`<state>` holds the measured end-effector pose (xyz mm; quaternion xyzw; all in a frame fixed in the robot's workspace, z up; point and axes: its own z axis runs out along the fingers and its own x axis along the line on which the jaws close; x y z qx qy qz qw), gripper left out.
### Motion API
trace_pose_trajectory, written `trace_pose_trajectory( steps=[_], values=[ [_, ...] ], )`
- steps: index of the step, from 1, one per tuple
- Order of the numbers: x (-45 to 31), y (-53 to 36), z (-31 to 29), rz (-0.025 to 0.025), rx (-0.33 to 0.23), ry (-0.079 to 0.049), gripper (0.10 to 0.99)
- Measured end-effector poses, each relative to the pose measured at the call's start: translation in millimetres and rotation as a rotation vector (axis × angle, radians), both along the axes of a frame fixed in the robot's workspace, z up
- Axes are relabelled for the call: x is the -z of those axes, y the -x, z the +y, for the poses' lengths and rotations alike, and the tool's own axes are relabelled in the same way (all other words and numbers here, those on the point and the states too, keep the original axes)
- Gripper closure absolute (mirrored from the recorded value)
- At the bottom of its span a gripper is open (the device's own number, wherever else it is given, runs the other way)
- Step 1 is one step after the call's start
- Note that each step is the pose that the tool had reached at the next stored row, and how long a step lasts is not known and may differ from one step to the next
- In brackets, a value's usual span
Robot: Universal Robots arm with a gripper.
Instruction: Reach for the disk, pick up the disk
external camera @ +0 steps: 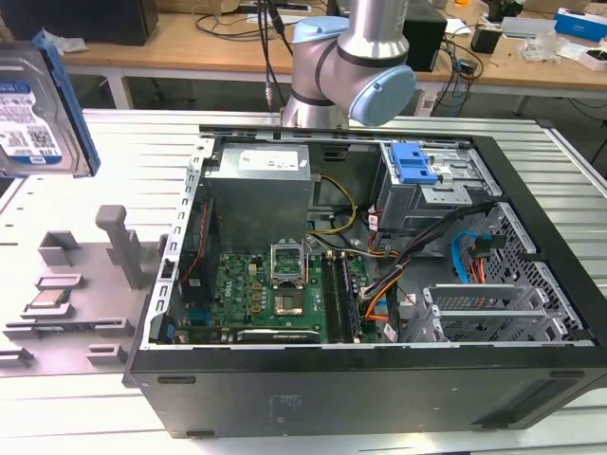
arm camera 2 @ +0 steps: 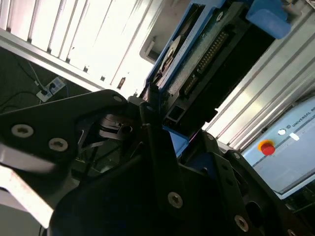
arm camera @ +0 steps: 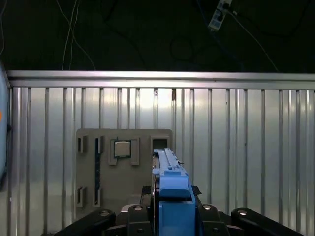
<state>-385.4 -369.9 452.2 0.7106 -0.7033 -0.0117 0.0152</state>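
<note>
The disk (external camera: 33, 114) hangs in the upper left of the exterior view, above the table (external camera: 133, 142). The gripper (arm camera: 170, 214) has its jaws clamped on it, so the pick-up seems done.

Soft, even room light fills the exterior view, while in the second wrist view the worktop (arm camera 2: 98, 34) burns out to white glare behind the shadowed disk (arm camera 2: 206, 59) and dark fingers (arm camera 2: 152, 142).
</note>
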Motion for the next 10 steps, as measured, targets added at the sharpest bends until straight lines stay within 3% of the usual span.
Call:
trace_pose_trajectory(
  steps=[8,10],
  values=[
    [-36.7,0.0,0.5,0.0001,0.000,0.002,0.718],
    [-37.3,0.0,0.5,0.0000,0.000,0.002,0.718]
  ],
)
